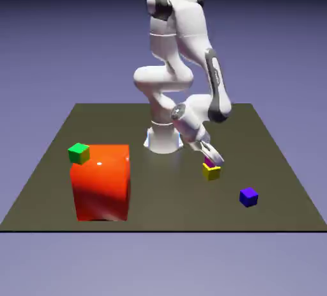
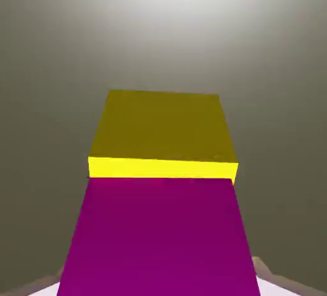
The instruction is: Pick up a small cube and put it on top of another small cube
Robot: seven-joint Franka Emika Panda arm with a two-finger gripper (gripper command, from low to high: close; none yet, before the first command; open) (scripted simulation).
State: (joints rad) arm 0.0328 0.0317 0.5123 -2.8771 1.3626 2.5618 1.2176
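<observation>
The claw [image 1: 212, 158] stands around the magenta cube [image 1: 208, 162], but I cannot tell if its jaws are released or clenching. This cube sits on the yellow cube [image 1: 211, 172], right of the red block [image 1: 101, 182]. If a finger drags while lifting, the small stack may topple.

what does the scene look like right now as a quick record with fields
pink cube: on top of the yellow cube
hand: right at the pink cube, angled down; grip not clear
green cube: on a top corner of the red block
blue cube: alone on the table, toward the exterior view's right of the stack
stacking: looks done
</observation>
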